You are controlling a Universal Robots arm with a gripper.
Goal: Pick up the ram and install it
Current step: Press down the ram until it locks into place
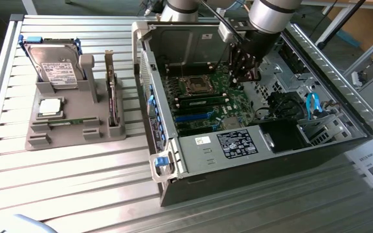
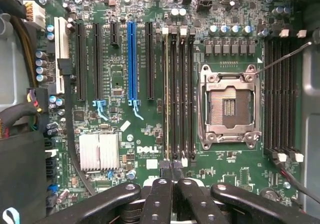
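Black metal tool (image 2: 172, 171) closed together over green motherboard (image 2: 150, 129) inside open computer case (image 1: 203, 155), exterior view: thin green ram stick (image 1: 66, 122) in grey holder (image 1: 57, 138) beside case

Case walls (image 1: 180, 46) around open motherboard (image 2: 235, 161)

Slatted table (image 1: 76, 184): parts stand (image 1: 70, 137), computer case (image 1: 203, 150)
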